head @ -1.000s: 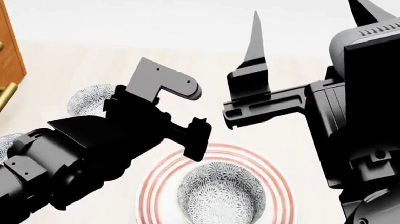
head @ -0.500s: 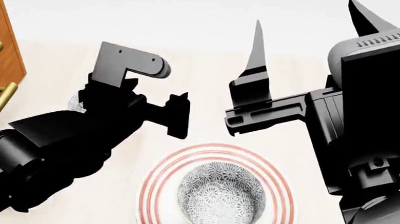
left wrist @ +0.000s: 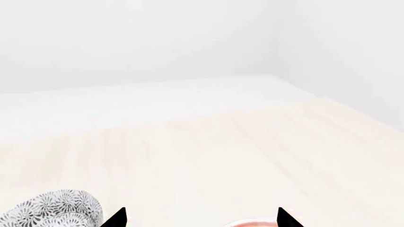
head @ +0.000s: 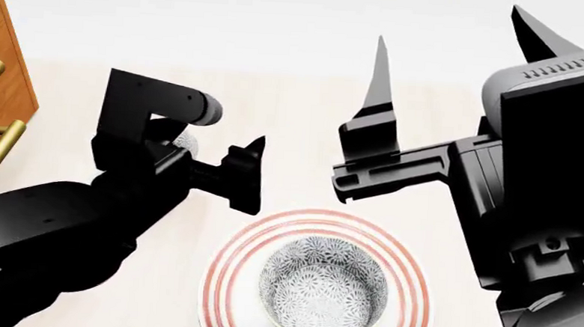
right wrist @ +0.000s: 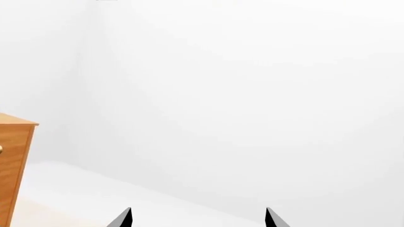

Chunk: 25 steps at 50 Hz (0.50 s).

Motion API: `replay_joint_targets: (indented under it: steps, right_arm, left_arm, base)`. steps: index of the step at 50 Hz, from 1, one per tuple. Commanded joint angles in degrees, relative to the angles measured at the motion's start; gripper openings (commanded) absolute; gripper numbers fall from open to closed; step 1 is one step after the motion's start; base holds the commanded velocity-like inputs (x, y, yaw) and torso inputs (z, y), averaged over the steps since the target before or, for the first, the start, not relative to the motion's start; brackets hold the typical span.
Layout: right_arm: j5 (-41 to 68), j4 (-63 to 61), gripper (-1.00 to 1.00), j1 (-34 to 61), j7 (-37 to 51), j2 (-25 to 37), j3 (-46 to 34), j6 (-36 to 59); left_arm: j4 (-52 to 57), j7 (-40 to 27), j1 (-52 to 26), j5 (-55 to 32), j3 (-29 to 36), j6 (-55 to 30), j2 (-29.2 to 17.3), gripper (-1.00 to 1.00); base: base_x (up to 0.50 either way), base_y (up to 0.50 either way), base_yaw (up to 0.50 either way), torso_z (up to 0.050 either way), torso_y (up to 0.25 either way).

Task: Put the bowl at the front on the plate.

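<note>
A: One bowl (head: 323,289) sits in the middle of the plate (head: 235,264), at 6 o'clock on the bench (head: 295,104).

B: Both grippers?

A: Left gripper (left wrist: 200,218) and right gripper (right wrist: 198,217) are spread wide, holding nothing.

B: Any danger?

A: A low swing of the left arm could bump the bowl off.

B: What changed?

A: That arm has pulled back toward 9 o'clock.

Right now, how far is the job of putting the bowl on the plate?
Done: the bowl sits upright inside the red rings of the plate, and nothing holds it. In hand: nothing; the left gripper and the right gripper both show their fingertips apart and empty, above the table. Left: apparently only to take the arms away; another bowl rests on the table.
</note>
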Motion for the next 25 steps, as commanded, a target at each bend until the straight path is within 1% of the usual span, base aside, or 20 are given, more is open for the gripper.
replay_joint_targets:
  steps: [1, 10, 25]
  right_arm:
    - [0.2, -0.3, 1.0, -0.8, 0.2, 0.1, 0.3, -0.5]
    - [-0.2, 0.1, 1.0, -1.2, 0.0, 0.2, 0.0, -1.3]
    - [-0.2, -0.7, 1.0, -2.7, 0.7, 0.6, 0.3, -1.7]
  left_arm:
    - [6.2, -2.0, 1.0, 0.3, -0.4, 1.1, -3.2, 1.0]
    - [13.4, -4.4, 2.1, 0.7, -1.2, 2.7, -6.9, 1.0]
    - [19.9, -7.5, 3.7, 1.7, -2.5, 5.5, -10.9, 1.0]
  base:
    - [0.0, 0.0, 0.0, 0.0, 0.0]
    - [0.0, 0.0, 0.0, 0.0, 0.0]
    - [0.0, 0.0, 0.0, 0.0, 0.0]
